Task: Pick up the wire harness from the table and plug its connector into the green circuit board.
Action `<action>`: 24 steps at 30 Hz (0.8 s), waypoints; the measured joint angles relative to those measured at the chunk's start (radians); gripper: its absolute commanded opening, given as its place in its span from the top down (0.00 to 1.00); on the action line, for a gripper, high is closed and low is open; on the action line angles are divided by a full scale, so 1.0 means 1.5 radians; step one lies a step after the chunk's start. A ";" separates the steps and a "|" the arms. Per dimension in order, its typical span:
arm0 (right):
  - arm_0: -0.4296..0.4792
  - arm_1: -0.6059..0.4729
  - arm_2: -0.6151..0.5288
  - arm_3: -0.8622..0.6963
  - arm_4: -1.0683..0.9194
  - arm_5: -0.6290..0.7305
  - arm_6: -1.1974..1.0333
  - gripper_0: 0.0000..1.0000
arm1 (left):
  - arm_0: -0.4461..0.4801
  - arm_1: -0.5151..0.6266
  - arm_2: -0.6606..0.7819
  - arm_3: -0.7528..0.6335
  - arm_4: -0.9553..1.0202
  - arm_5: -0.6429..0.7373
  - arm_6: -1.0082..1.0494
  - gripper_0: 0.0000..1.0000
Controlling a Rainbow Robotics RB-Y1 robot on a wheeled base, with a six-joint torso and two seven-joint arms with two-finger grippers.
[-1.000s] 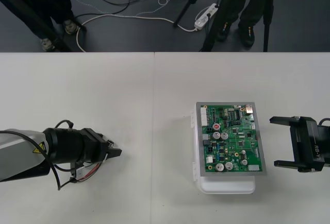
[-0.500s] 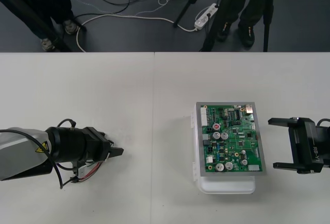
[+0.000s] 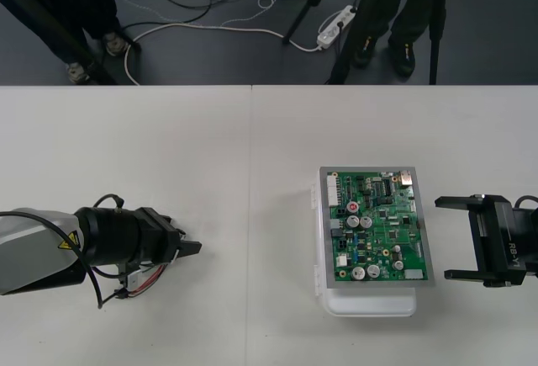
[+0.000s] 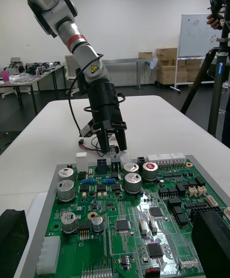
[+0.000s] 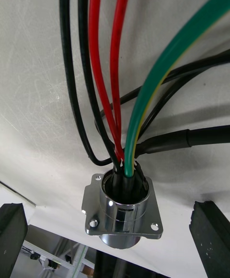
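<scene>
harness socket (image 5: 122, 211) sits between spread left jaws; right jaws spread beside board (image 3: 377, 227).

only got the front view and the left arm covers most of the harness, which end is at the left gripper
observer: the round metal socket, flange and all, sits right between the fingers of the left gripper; red, black and green wires run away from it.
operator: is it clamped yet
observer: no, the two fingers stand far apart, one on each side of the socket with a gap to its flange, so the left gripper is open.
</scene>
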 measured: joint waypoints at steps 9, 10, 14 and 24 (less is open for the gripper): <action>0.000 0.000 0.000 0.000 0.000 0.000 0.038 0.00 | 0.000 0.000 0.000 0.000 0.001 0.000 0.000 0.85; 0.000 0.000 0.000 0.000 0.000 0.000 0.038 0.00 | 0.000 0.000 -0.001 0.000 0.001 0.000 0.000 1.00; 0.000 0.000 0.000 0.000 0.000 0.000 0.038 0.00 | 0.000 0.000 -0.005 0.000 0.001 0.000 0.000 1.00; 0.000 0.000 0.000 0.000 -0.001 0.000 0.038 0.00 | 0.000 0.000 -0.007 0.000 0.001 0.000 0.000 1.00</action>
